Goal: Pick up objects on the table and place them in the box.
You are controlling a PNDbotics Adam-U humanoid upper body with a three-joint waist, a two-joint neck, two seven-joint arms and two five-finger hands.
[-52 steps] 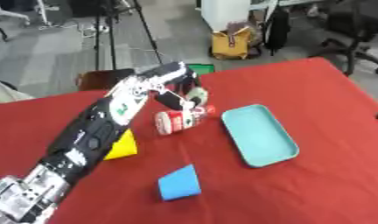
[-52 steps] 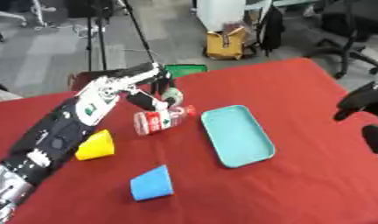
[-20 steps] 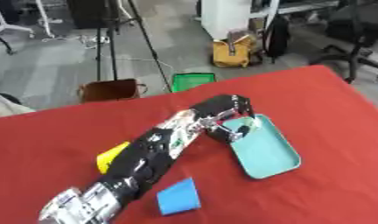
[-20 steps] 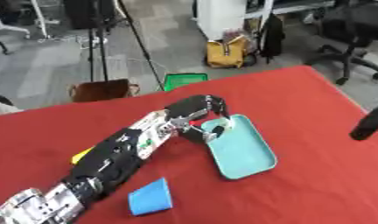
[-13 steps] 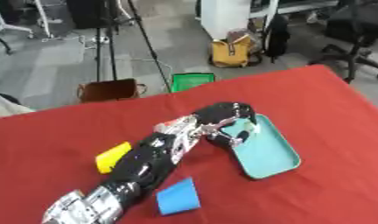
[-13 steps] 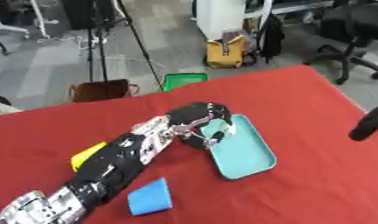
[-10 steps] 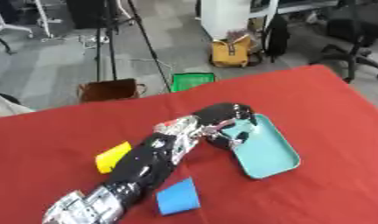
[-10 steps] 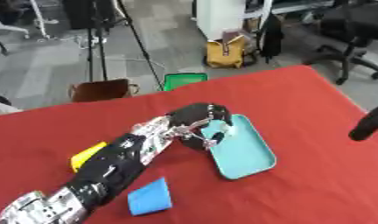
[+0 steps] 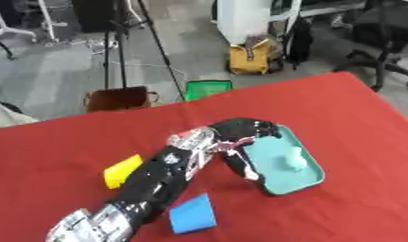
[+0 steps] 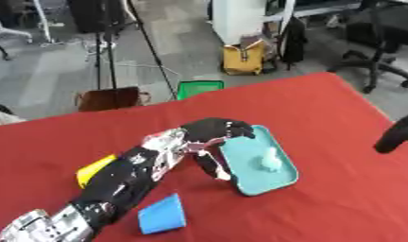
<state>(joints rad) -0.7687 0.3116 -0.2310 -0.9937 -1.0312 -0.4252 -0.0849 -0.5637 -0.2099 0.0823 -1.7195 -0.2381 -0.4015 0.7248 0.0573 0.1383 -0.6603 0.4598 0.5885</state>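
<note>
A teal tray (image 9: 309, 182) lies on the red table, right of centre. Inside it rests a pale, whitish thing (image 9: 294, 159), blurred. My left hand (image 9: 245, 131) hovers at the tray's upper left corner, open, and one long finger (image 9: 240, 166) hangs down along the tray's left rim. It holds nothing and is apart from the pale thing. A yellow cup (image 9: 122, 170) lies to the left of my forearm. Near the front lies a blue cup (image 9: 193, 214). My right hand (image 10: 396, 133) shows only as a dark shape at the right edge.
The red table (image 9: 356, 118) ends at its far edge, with the floor beyond. There stand a green bin (image 9: 207, 88), a brown box (image 9: 117, 98), a yellow bag (image 9: 249, 56) and office chairs.
My left hand carried the pale, whitish thing from mid-table over to the tray. The thing has now left the hand and lies in the tray. The camera has also shifted.
</note>
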